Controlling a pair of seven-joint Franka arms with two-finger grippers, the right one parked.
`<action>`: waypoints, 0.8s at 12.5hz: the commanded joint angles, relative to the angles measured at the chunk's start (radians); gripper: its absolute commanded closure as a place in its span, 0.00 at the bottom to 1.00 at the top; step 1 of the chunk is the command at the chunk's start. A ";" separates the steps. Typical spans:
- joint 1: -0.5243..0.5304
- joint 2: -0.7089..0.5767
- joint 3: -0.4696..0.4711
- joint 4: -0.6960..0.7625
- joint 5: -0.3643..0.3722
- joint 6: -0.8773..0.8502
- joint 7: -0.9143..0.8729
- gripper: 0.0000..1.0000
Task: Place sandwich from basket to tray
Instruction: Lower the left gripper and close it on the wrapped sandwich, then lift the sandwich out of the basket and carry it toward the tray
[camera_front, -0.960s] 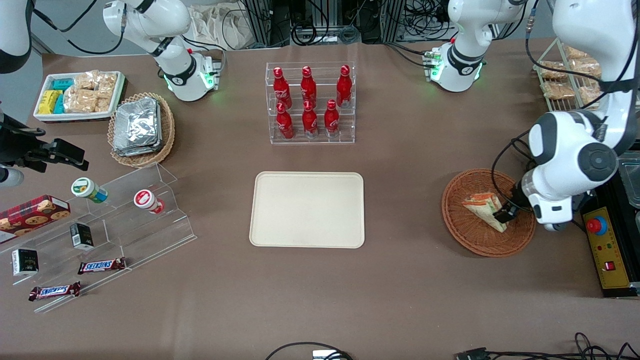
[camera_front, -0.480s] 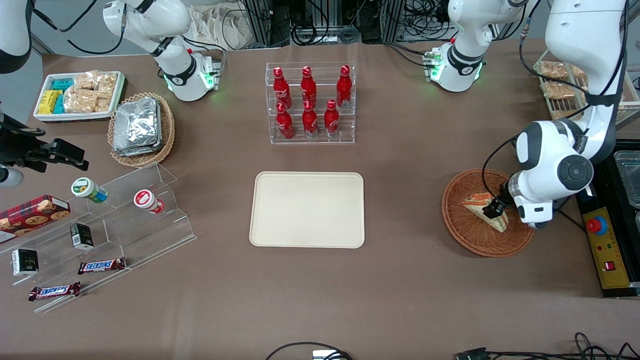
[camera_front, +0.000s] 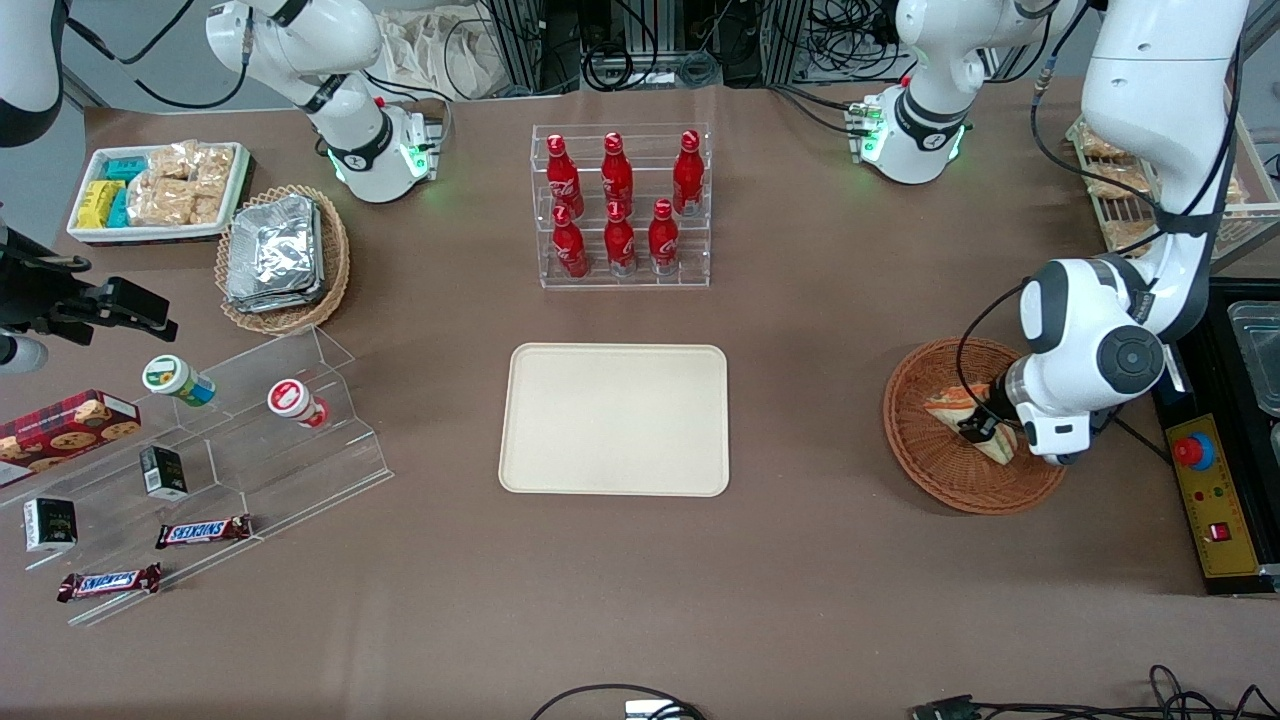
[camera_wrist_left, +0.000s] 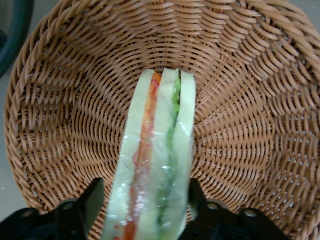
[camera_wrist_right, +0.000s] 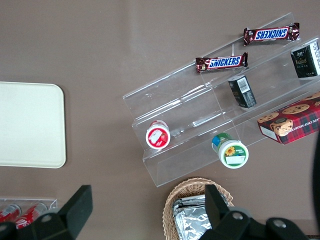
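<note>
The sandwich (camera_front: 948, 404), a wrapped white-bread wedge with orange and green filling, lies in the reddish-brown wicker basket (camera_front: 921, 470) toward the working arm's end of the table. My gripper (camera_front: 978, 428) is down in the basket over the sandwich's wide end. In the left wrist view the sandwich (camera_wrist_left: 160, 150) stands on edge between the black fingers (camera_wrist_left: 94, 197) of the gripper (camera_wrist_left: 144, 192). The gripper is open: one finger touches the bread and the other stands a little apart. Basket weave (camera_wrist_left: 75, 100) surrounds it. The cream tray (camera_front: 615, 420) lies bare at the table's middle, also in the right wrist view (camera_wrist_right: 30, 125).
A clear rack of red bottles (camera_front: 620, 205) stands farther from the camera than the tray. A control box with a red button (camera_front: 1195, 452) sits beside the basket. A tan basket of foil packs (camera_front: 283, 258), a white snack bin (camera_front: 160, 190) and an acrylic shelf (camera_front: 250, 440) lie toward the parked arm's end.
The gripper has come down, almost straight, to the sandwich and now straddles it. The sandwich and basket have stayed put.
</note>
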 joint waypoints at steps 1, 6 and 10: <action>0.002 -0.010 -0.006 0.060 0.007 -0.033 -0.017 1.00; -0.003 -0.010 -0.055 0.364 0.007 -0.381 0.006 1.00; -0.009 0.005 -0.225 0.496 -0.001 -0.423 0.166 1.00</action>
